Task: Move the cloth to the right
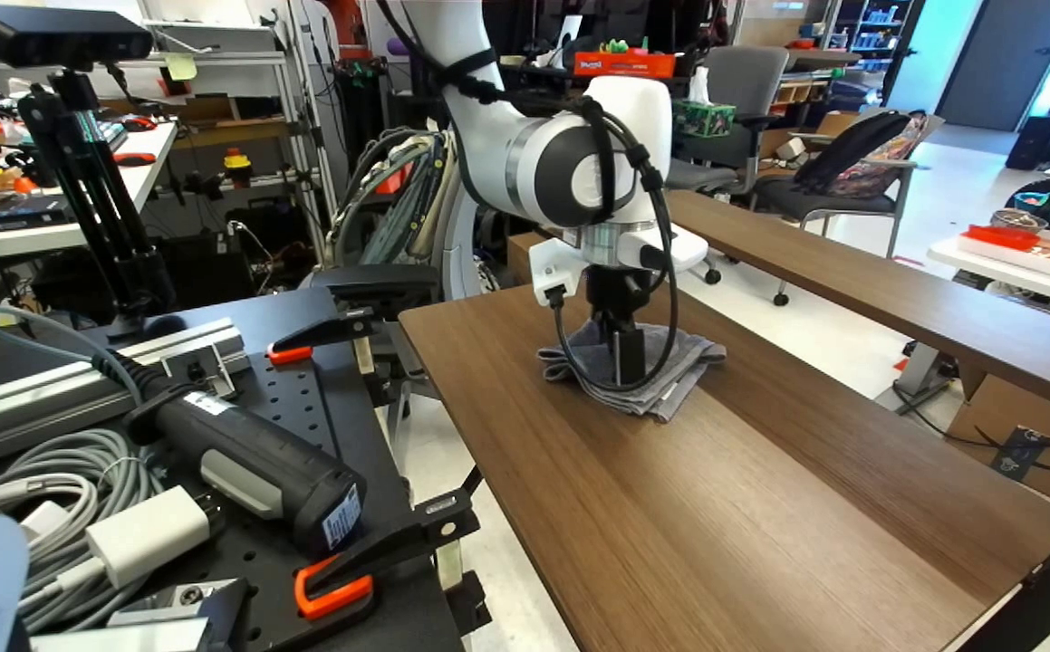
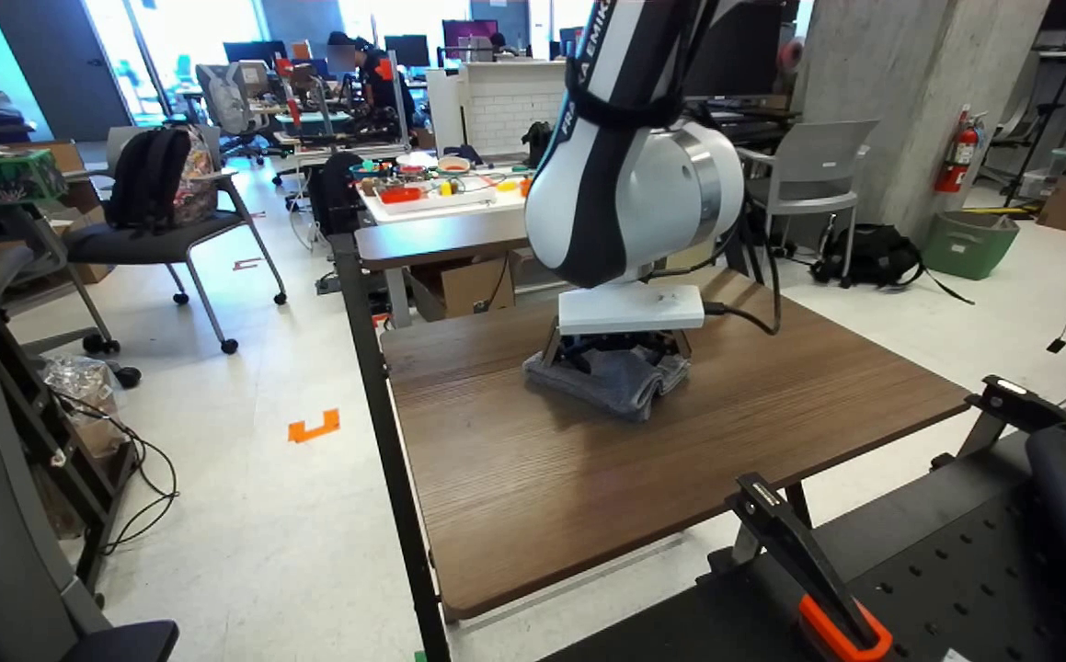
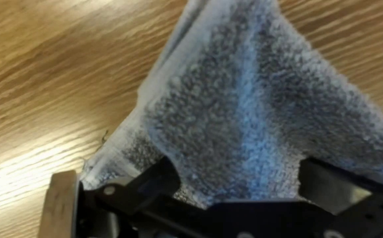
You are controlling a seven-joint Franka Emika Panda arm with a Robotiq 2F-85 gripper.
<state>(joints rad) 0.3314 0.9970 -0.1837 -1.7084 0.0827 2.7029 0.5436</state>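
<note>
- Cloth (image 2: 629, 386) lies grey, folded and rumpled right beneath your tool (image 3: 239, 175); in an exterior view you see it toward the far end of the brown table (image 1: 715, 507).
- The tool points down at the cloth with its fingers (image 3: 323, 186) spread wide, and you have a broad stretch of fabric showing between them. Whether the tips press into it, you cannot tell.
- Your wrist view shows the cloth narrowing toward the top, a lighter ridge down its middle and a pale hem along its left side, with bare wood grain on either side.
- Your arm (image 1: 479, 118) stands over the cloth in both exterior views, and a white housing (image 2: 629, 310) sits just above the tool.
- You have a black cable (image 1: 672, 312) looping down past the tool, in front of the cloth; you cannot tell whether it touches.
- Just beside the table runs a black bench (image 1: 298, 407), clamps (image 1: 398, 543) along the edge nearest the table.
- Well apart from the table, you see a chair (image 2: 165, 244) with a black backpack (image 2: 148, 179) on it.
</note>
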